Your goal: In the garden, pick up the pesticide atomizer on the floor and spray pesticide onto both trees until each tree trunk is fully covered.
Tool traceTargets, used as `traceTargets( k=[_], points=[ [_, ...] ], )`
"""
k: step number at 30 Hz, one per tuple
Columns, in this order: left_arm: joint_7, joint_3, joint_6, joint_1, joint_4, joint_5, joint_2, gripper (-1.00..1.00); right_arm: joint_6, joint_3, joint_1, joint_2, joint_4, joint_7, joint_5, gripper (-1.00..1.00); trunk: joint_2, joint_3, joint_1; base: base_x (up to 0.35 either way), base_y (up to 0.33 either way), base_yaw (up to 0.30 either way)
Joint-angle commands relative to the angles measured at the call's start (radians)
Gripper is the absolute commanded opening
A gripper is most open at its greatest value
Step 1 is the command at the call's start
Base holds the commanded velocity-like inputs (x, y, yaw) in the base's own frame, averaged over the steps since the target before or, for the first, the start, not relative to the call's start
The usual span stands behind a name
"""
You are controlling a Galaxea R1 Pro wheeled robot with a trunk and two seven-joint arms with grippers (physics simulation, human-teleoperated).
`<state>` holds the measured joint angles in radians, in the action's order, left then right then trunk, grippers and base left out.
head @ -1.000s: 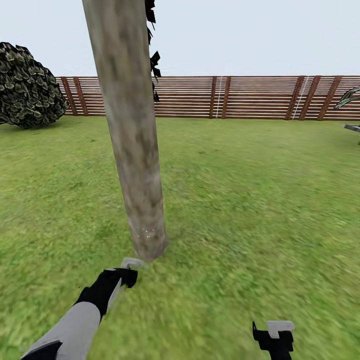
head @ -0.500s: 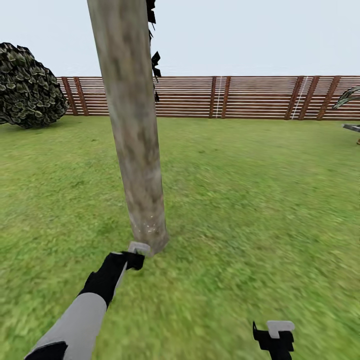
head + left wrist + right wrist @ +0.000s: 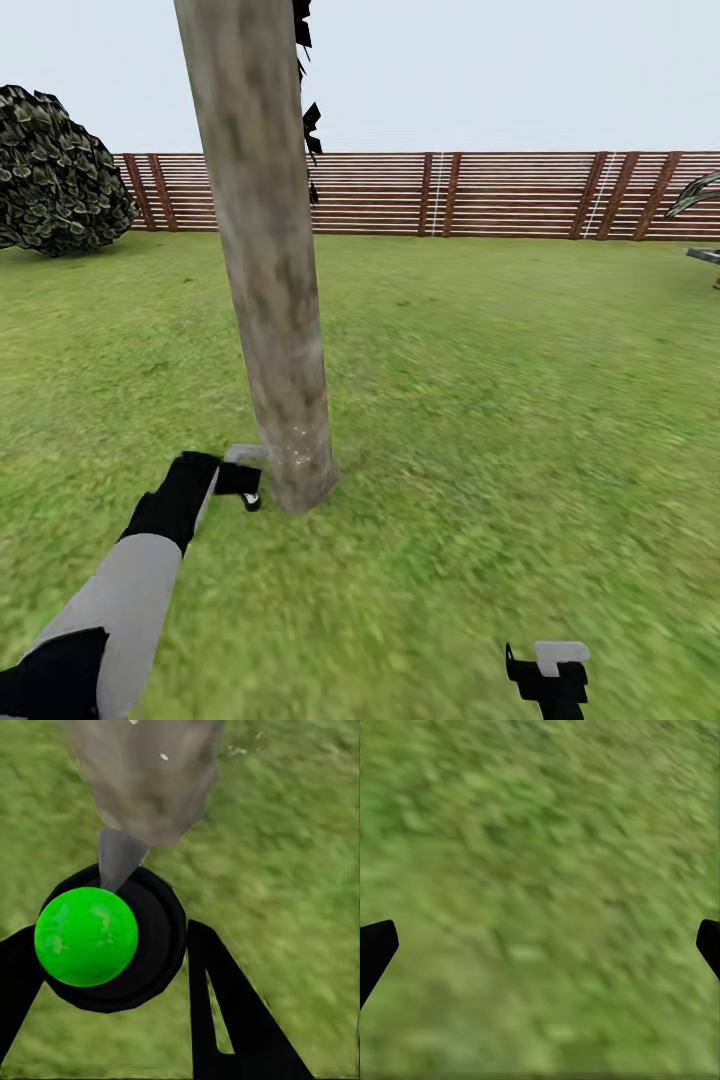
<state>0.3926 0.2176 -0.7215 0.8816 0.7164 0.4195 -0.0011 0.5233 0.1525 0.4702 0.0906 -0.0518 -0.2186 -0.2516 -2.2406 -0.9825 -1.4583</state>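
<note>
Head view: no writing or labels can be read anywhere. One thick pale tree trunk rises from the grass lawn, leaning slightly, its top out of frame. One brown slatted fence runs across the back, one dark bushy shrub stands at far left, and a striped-leaf plant pokes in at the right edge. The left arm reaches forward and low, its grey forearm ending in a black wrist, with the left tool just beside the base of the trunk. The right tool hangs low near the bottom edge, well apart from the trunk.

Left wrist view: the left tool pinches the pesticide atomizer, a black round body with one bright green ball on it, held between the two black fingers. A grey cone of spray runs from it toward the trunk base, where small white specks show.

Right wrist view: the right tool is spread wide, its two dark fingertips at the opposite edges over blurred grass.
</note>
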Motion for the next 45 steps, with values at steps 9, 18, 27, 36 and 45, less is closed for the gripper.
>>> traceTargets(
  k=[9, 18, 27, 36, 45],
  points=[
    [0.044, -0.016, -0.066, 0.055, 0.014, 0.024, -0.074, -1.0, 0.003, 0.007, 0.001, -0.001, 0.001, -0.004, -0.011, 1.0, 0.0, -0.001, 0.0, 0.0, 0.0, 0.082],
    [0.046, -0.016, -0.113, 0.095, 0.017, 0.022, -0.006, -1.0, 0.003, 0.007, 0.001, -0.001, 0.001, -0.004, -0.011, 1.0, 0.0, -0.001, 0.0, 0.0, 0.0, 0.186],
    [0.046, -0.017, -0.111, 0.098, 0.019, 0.022, -0.007, -1.0, 0.003, 0.007, 0.001, 0.0, 0.001, -0.005, -0.012, 1.0, 0.0, -0.001, 0.0, 0.0, -0.194, 0.004],
    [0.044, -0.017, -0.11, 0.096, 0.018, 0.025, -0.002, -1.0, 0.003, 0.007, 0.001, 0.0, 0.001, -0.004, -0.012, 1.0, 0.0, -0.001, 0.0, 0.001, -0.272, 0.0],
    [0.039, -0.017, -0.108, 0.088, 0.018, 0.028, 0.001, -1.0, 0.003, 0.007, 0.001, 0.0, 0.001, -0.005, -0.012, 1.0, 0.0, -0.001, 0.0, 0.025, -0.272, 0.019]
  ],
)
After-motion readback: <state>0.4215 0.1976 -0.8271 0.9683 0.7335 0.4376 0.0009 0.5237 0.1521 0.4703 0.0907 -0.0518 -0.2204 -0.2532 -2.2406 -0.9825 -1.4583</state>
